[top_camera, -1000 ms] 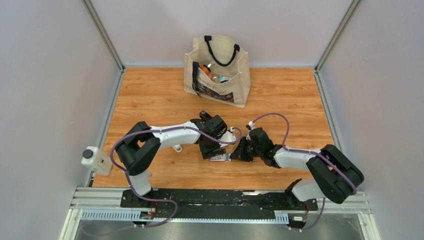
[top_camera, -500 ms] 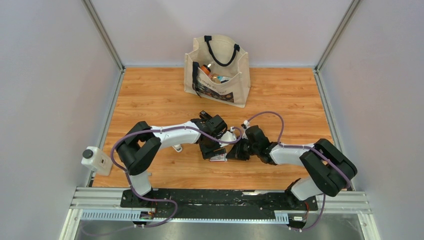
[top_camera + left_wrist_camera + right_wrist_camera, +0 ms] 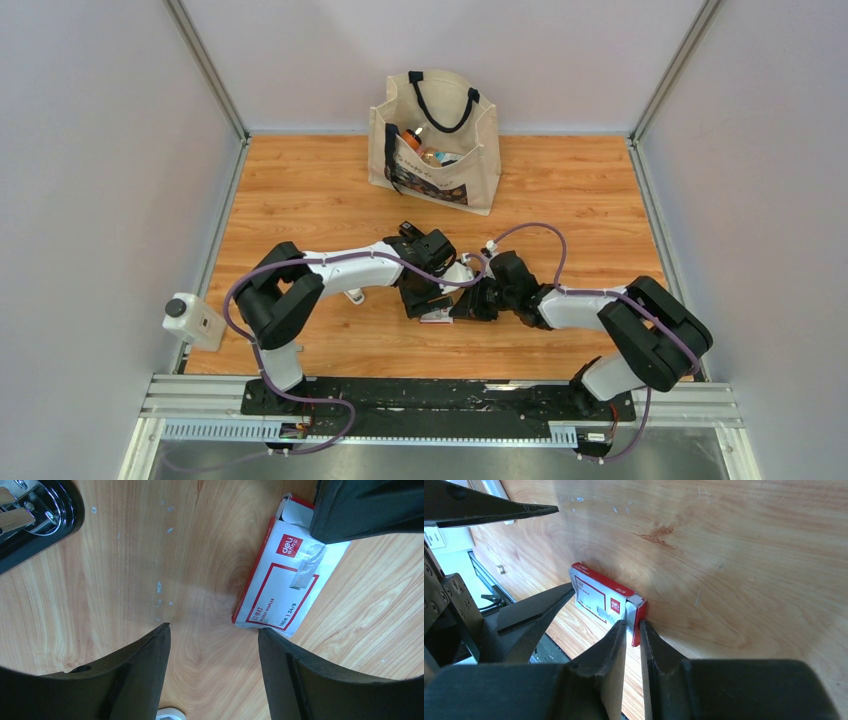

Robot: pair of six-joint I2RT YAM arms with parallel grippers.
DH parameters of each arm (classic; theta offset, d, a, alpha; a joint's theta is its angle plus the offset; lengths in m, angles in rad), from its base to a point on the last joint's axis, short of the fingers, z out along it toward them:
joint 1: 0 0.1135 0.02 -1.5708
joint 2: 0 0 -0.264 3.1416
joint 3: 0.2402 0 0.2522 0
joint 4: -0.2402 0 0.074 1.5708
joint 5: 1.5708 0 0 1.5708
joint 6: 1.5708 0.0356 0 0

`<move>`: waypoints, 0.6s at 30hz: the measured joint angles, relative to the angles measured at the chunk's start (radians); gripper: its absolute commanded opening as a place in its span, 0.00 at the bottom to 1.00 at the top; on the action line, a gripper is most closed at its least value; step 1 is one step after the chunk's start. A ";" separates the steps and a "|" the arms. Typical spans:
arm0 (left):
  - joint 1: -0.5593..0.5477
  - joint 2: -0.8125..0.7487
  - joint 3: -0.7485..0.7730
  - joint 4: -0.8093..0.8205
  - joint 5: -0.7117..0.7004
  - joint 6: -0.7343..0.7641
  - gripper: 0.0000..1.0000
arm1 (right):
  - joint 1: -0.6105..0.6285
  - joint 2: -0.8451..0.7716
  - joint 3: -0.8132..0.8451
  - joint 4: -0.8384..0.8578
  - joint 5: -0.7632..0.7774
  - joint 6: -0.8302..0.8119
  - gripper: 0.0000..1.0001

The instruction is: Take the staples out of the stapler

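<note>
The black stapler (image 3: 30, 520), with chrome parts showing inside, lies at the top left of the left wrist view. Tiny grey bits (image 3: 159, 586) that look like staples lie on the wood beside it. My left gripper (image 3: 214, 670) is open and empty above bare wood, between the stapler and a small red-and-white box (image 3: 285, 590). My right gripper (image 3: 634, 626) is nearly closed, at the end of that box (image 3: 599, 597). In the top view both grippers, left (image 3: 425, 303) and right (image 3: 462, 308), meet at mid-table over the box (image 3: 437, 316).
A canvas tote bag (image 3: 435, 140) with items inside stands at the back of the wooden table (image 3: 300, 190). A white oblong bar (image 3: 355, 295) lies beside the left forearm. A white device (image 3: 193, 318) sits at the table's left near edge.
My right gripper has moved slightly left at the end of the red-and-white box and opened a little. The left arm has hardly moved.
</note>
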State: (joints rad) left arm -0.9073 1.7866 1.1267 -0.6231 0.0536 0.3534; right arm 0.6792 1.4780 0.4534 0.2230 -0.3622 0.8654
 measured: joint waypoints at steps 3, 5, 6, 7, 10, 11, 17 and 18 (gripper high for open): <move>0.000 0.000 0.000 0.000 0.000 0.000 0.73 | 0.000 -0.001 -0.002 0.002 0.000 0.002 0.31; 0.000 0.000 0.000 0.000 0.001 0.000 0.73 | -0.001 -0.011 -0.007 0.000 0.001 0.002 0.34; 0.000 0.000 0.000 0.002 0.003 0.000 0.73 | -0.002 -0.023 -0.013 -0.002 0.001 0.002 0.36; 0.000 0.000 0.000 0.003 0.006 -0.001 0.73 | -0.006 -0.042 -0.020 -0.008 0.003 0.001 0.36; 0.012 0.000 0.000 0.004 0.017 -0.006 0.73 | -0.021 -0.107 -0.039 -0.040 0.005 -0.010 0.37; 0.017 0.000 0.000 0.002 0.020 -0.007 0.73 | -0.025 -0.129 -0.043 -0.050 0.005 -0.014 0.38; 0.064 -0.009 0.031 -0.039 0.043 -0.007 0.78 | -0.051 -0.233 -0.071 -0.113 0.008 -0.040 0.41; 0.072 -0.016 0.038 -0.051 0.048 -0.007 0.79 | -0.055 -0.247 -0.075 -0.124 0.010 -0.044 0.47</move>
State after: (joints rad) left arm -0.8356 1.7702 1.1648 -0.6743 0.1013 0.3466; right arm 0.6247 1.2312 0.3786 0.0990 -0.3523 0.8215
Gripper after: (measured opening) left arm 0.756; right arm 0.389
